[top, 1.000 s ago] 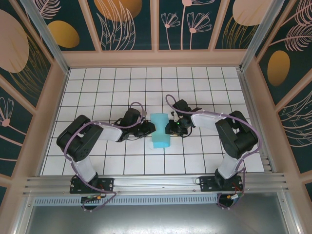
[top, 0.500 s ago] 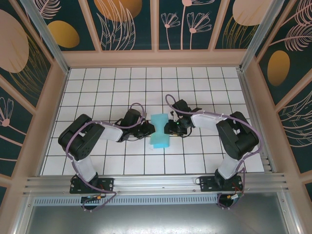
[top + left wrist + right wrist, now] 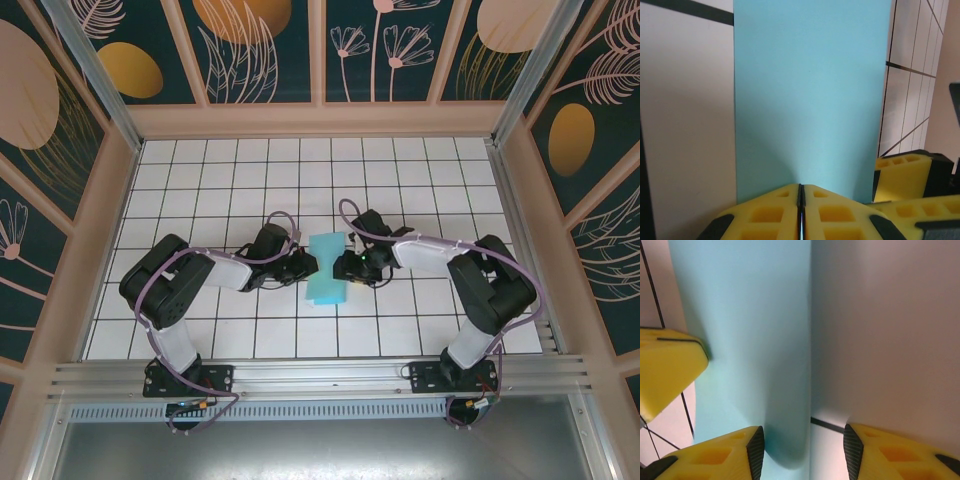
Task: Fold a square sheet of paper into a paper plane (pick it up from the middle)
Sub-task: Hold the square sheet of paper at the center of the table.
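On my overhead feed the square sheet of paper (image 3: 327,270) lies near the middle of the white gridded desk (image 3: 200,180). It is doubled over into an upright oblong, with its long sides facing the two arms.

The left end effector (image 3: 303,268) sits at the sheet's left long edge, about halfway along it. On the left wrist feed its yellow fingers (image 3: 775,212) are pressed together with no gap, and the blue paper runs straight down beneath them, so I read it as pressing down on the sheet. Past the fingertips the paper stretches away smooth and flat over the tiles.

The right end effector (image 3: 349,266) is at the sheet's opposite long edge, facing the left one across the paper. On the right wrist feed its two yellow fingers (image 3: 715,457) stand well apart. The sheet's rounded, folded edge sits in the gap close to one finger, and the other finger is over bare desk, so I read it as open and holding nothing.

Beyond the sheet, purple cables (image 3: 350,212) loop over both wrists. Dark floral panels (image 3: 270,45) wall in the desk on three sides.
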Robot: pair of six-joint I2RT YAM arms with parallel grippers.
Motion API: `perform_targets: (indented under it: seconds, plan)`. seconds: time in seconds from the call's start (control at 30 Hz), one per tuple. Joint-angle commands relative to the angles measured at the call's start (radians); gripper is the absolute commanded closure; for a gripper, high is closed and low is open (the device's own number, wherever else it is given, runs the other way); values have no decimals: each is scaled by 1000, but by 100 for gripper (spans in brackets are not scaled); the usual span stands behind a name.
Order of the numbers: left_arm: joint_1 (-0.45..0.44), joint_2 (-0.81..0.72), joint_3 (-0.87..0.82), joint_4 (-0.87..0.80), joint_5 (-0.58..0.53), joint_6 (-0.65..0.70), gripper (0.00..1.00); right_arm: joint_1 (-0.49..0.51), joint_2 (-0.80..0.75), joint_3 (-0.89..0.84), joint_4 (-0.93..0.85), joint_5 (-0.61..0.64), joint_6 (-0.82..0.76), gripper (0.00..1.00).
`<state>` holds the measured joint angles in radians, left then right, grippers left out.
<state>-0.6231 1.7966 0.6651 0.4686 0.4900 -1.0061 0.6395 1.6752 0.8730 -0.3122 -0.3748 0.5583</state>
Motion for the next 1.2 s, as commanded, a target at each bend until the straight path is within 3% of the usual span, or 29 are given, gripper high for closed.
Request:
perform_targets:
  seconds: [0.0, 0.43, 1.17]
  plan:
    - [-5, 9, -10, 24, 10, 1, 88, 15, -17, -34, -18, -32, 22, 55]
    - [-5, -54, -7, 7, -1, 2, 85, -2, -16, -92, 4, -24, 9, 75]
    - [-4, -120, -14, -55, -50, 14, 78, -40, 23, -117, 7, -8, -68, 82]
